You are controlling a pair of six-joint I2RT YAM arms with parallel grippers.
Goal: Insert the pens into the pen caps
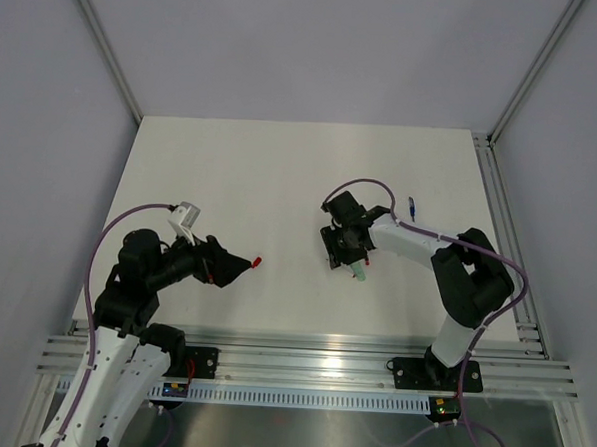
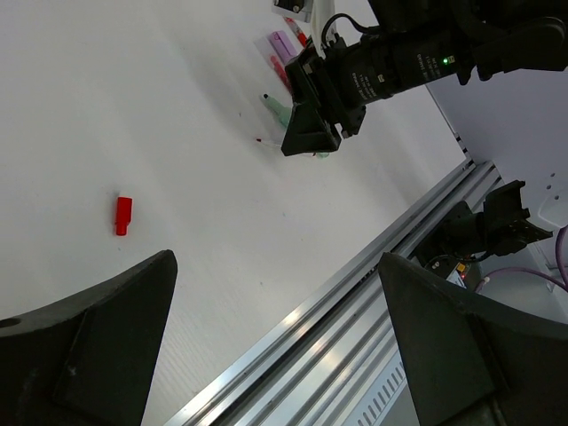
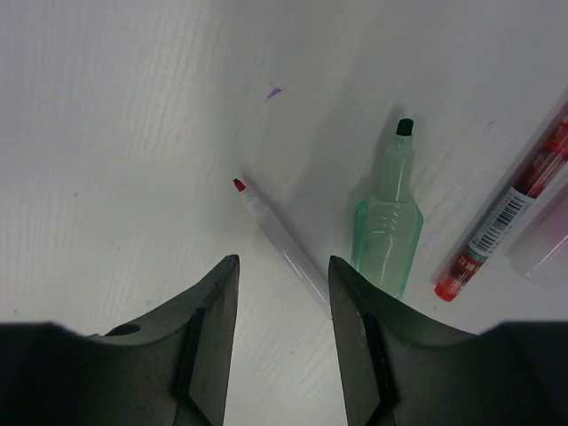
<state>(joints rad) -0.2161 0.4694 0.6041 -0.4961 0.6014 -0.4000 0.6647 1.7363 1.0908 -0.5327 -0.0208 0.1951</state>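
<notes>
A small red cap lies on the white table just beyond my left gripper; in the left wrist view the cap sits ahead of the left finger, and the left gripper is open and empty. My right gripper is open, low over a thin white pen with a red tip that runs between the jaws and under the right finger. Beside it lie an uncapped pale green pen, a red pen and a pink item. The right gripper is at mid-table. A blue pen lies farther back.
Aluminium rails run along the near edge and another rail along the right side. Grey walls enclose the table. Purple cables loop off both arms. The right arm crosses the left wrist view.
</notes>
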